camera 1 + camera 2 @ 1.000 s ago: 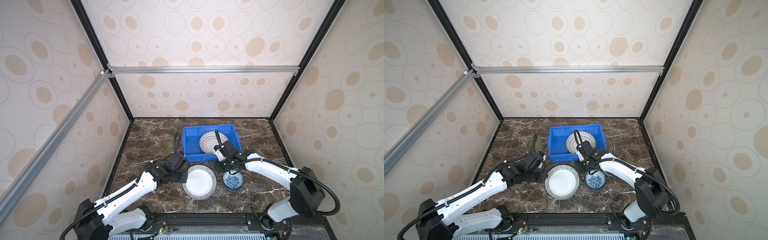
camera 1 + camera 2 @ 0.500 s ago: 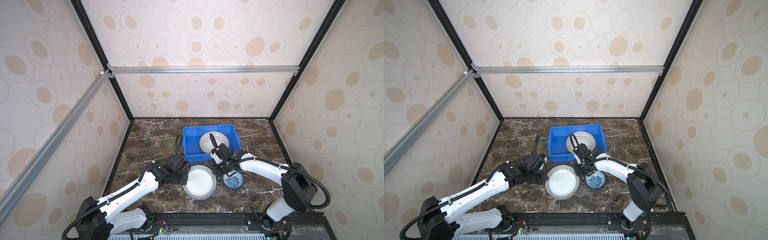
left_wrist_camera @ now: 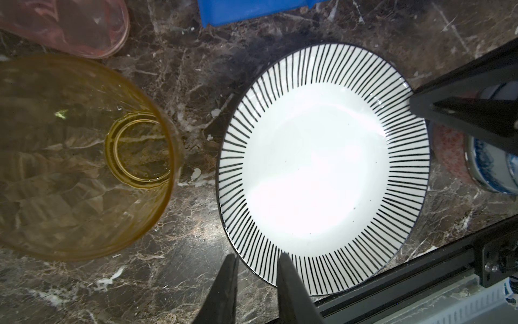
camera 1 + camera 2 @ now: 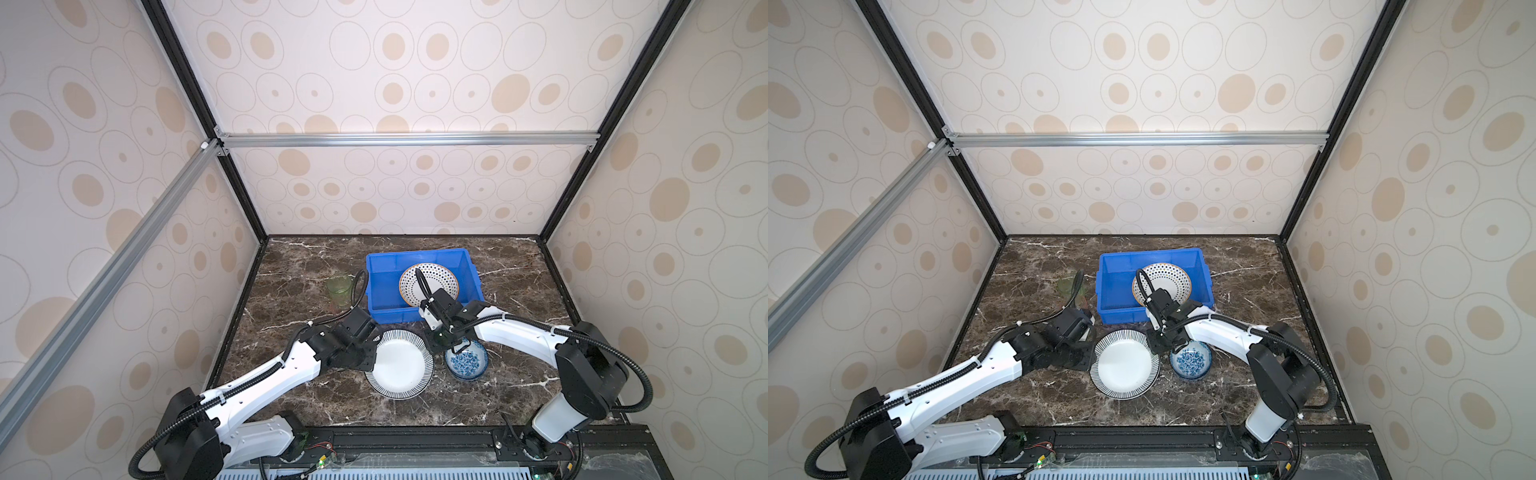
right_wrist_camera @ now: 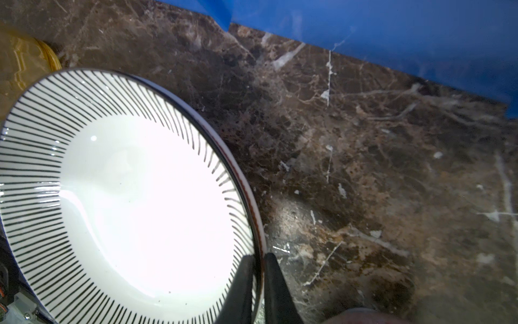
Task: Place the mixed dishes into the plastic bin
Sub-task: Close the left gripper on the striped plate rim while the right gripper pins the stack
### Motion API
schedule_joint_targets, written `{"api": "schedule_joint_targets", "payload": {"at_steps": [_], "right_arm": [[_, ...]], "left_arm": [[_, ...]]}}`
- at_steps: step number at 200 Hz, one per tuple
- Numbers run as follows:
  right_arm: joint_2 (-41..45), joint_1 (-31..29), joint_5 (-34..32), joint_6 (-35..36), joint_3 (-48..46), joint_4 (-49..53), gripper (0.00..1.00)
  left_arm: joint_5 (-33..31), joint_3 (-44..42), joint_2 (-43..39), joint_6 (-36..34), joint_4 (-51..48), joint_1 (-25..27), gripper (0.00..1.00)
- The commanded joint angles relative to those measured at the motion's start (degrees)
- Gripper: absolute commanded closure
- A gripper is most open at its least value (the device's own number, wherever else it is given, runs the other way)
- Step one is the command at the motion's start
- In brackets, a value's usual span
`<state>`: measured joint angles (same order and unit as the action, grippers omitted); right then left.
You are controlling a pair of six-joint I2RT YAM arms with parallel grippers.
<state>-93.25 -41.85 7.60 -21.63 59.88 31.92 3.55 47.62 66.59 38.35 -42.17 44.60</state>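
A plate with a black-striped rim [image 4: 400, 365] [image 4: 1125, 363] lies on the marble in front of the blue plastic bin [image 4: 422, 252] [image 4: 1150, 253]. My right gripper [image 5: 259, 256] [image 4: 433, 347] is shut on its right rim, one finger on each side. At the plate's left rim my left gripper [image 3: 258, 255] [image 4: 372, 357] stands open astride the edge, marble showing beside one finger. A dotted plate [image 4: 432, 282] leans inside the bin. The blue-floral bowl [image 4: 466, 360] [image 4: 1191, 360] sits just right of the striped plate. Close by the left gripper stand a yellow cup [image 3: 84, 157] and a pink cup [image 3: 70, 25].
A green cup [image 4: 340, 289] stands left of the bin beside the left arm's cable. The bin's front wall [image 5: 392, 28] [image 3: 252, 11] is close behind the striped plate. Patterned walls enclose the table on three sides, and a black rail [image 4: 415, 436] runs along the front.
My right gripper moved down at the striped plate's right rim, and its jaws closed there. The left arm moved slightly down and the plate stayed put.
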Motion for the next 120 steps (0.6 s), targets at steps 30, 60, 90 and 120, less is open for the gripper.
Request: {"api": "schedule_joint_targets", "payload": {"at_steps": [30, 60, 90, 120], "right_arm": [[-1.38, -0.68, -0.31, 0.49, 1.46, 1.30, 0.92], [-1.66, -0.74, -0.12, 0.62, 1.38, 1.21, 0.93], [-1.93, -0.78, 0.22, 0.71, 1.25, 1.04, 0.94], [-2.28, -0.78, 0.75, 0.71, 0.89, 0.69, 0.94]], "left_arm": [[0.32, -0.96, 0.11, 0.85, -1.35, 0.60, 0.73], [-0.56, -1.13, 0.56, 1.33, -2.54, 0.84, 0.73], [-1.09, -1.35, 0.82, 1.94, -3.05, 1.02, 0.72], [-1.51, -1.52, 1.49, 2.34, -3.25, 1.20, 0.71]]}}
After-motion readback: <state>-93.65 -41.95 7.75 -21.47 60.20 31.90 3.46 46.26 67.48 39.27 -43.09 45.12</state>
